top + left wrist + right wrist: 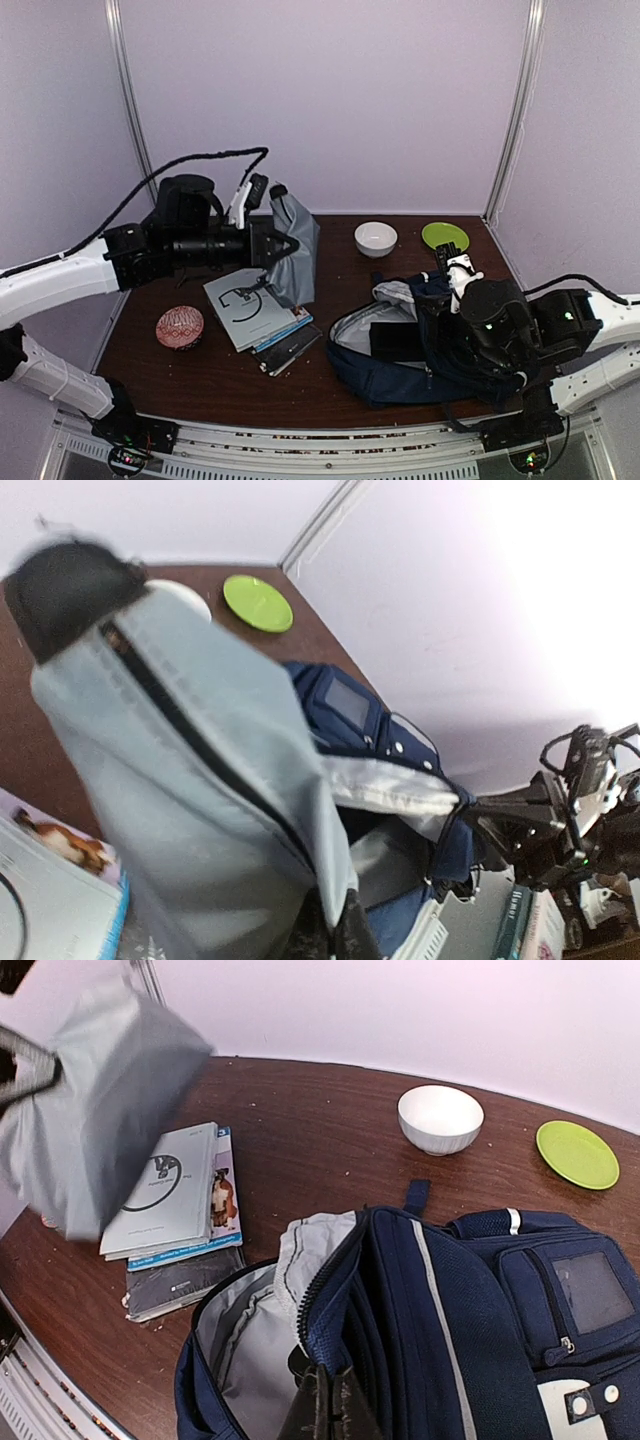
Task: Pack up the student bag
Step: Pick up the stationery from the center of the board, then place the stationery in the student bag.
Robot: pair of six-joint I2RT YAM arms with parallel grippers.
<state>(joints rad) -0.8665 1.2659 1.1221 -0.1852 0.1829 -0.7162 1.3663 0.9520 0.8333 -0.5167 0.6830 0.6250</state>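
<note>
As lilac walls enclose it, the table holds the student bag.

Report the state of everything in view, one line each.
student bag: unzipped, main compartment open, rim pinched by right gripper.
grey pouch: held up by left gripper.
white bowl: upright, empty.
green plate: flat, empty.
books: closed, stacked flat on the table.

Pale lilac walls all round, thin metal posts at the back corners, dark brown wood table, ribbed metal rail along its near edge. Soft, even light.
</note>
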